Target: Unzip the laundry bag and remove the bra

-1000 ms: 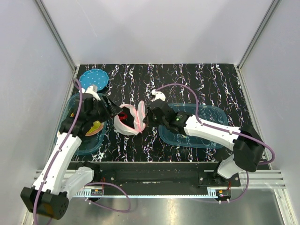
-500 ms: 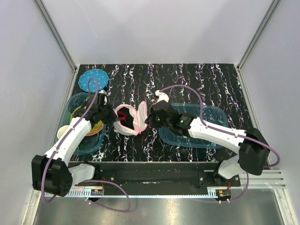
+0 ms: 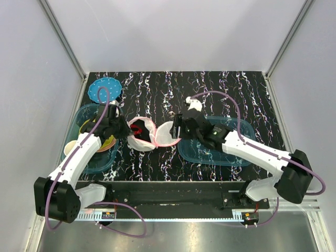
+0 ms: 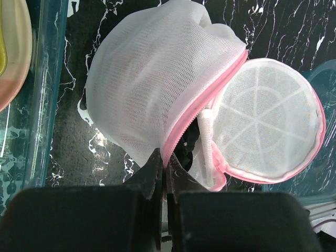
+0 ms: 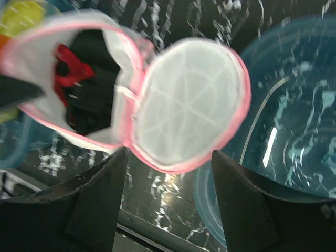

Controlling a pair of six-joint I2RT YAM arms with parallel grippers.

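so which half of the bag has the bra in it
The left half, pinched by the left gripper: the red bra shows inside. The right half lies flopped open, bare mesh.

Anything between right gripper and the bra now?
Nothing covers it: laundry bag is open, bra exposed in the half the left gripper pinches. The other half lies before the right gripper, beside the bra.

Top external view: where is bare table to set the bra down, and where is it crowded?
Bare: the far strip of table right of the blue disc; the near strip before the laundry bag. Crowded: between the left bin and right bin, where left claw and right claw flank the bag.
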